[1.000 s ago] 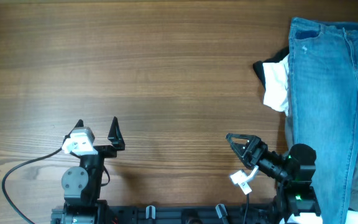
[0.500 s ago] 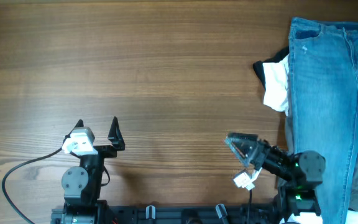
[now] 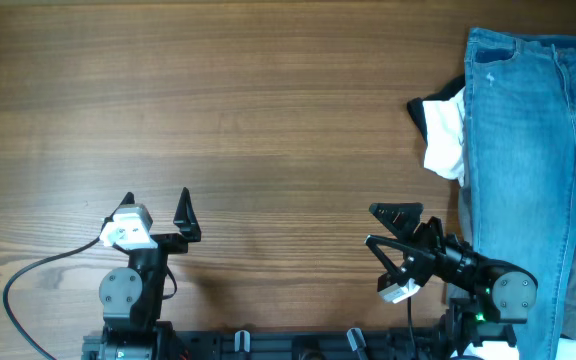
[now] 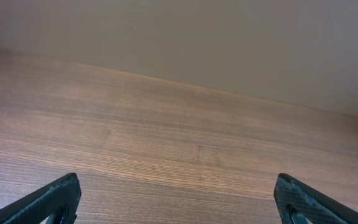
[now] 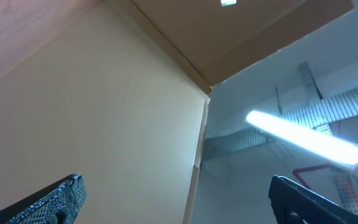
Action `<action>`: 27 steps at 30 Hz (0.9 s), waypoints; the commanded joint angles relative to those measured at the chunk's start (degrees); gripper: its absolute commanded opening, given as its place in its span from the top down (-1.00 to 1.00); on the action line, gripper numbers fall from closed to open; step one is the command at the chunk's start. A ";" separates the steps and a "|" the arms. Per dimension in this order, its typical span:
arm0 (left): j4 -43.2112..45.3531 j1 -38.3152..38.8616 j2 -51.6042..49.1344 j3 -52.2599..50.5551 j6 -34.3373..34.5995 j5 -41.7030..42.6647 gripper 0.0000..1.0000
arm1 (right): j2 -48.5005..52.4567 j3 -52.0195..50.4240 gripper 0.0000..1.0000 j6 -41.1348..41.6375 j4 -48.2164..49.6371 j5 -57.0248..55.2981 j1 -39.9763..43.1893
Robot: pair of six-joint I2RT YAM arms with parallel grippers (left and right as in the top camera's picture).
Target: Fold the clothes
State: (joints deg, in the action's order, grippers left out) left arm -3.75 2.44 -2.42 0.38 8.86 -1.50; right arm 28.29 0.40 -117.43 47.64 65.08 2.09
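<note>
Brown wood-grain surface (image 3: 268, 120): smooth, matt, faint sheen. Light-blue jeans (image 3: 528, 150): woven denim cloth, matt, stitched seams. Beside jeans, white garment (image 3: 446, 140): soft creased cloth; black garment (image 3: 423, 110): matt cloth. My left gripper (image 3: 156, 195) fingers (image 4: 55, 199): black, finely textured, matt. My right gripper (image 3: 371, 225): same finish.

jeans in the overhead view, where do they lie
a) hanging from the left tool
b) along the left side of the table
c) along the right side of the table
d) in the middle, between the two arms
c: the jeans stretch down the right side of the table, beside a white garment.
</note>
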 commanded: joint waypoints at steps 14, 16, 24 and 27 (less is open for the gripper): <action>-0.15 0.28 -0.02 -0.07 -1.09 -0.55 -1.00 | 0.11 -0.09 -1.00 21.59 -2.34 -1.14 0.11; -0.17 0.28 -0.02 -0.07 -1.11 -0.55 -1.00 | 0.11 -0.09 -0.99 36.44 -2.51 -0.50 0.11; -0.15 0.28 -0.02 -0.07 -0.90 0.87 -1.00 | 0.11 -0.09 -1.00 62.10 -13.44 6.97 0.11; -0.15 0.28 -0.02 -0.07 -0.90 3.91 -1.00 | 0.11 -0.09 -1.00 62.14 -18.53 12.50 0.11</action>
State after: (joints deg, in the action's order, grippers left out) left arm -3.75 2.44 -2.42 0.38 8.88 -0.95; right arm 28.29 0.36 -63.22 32.53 68.60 2.09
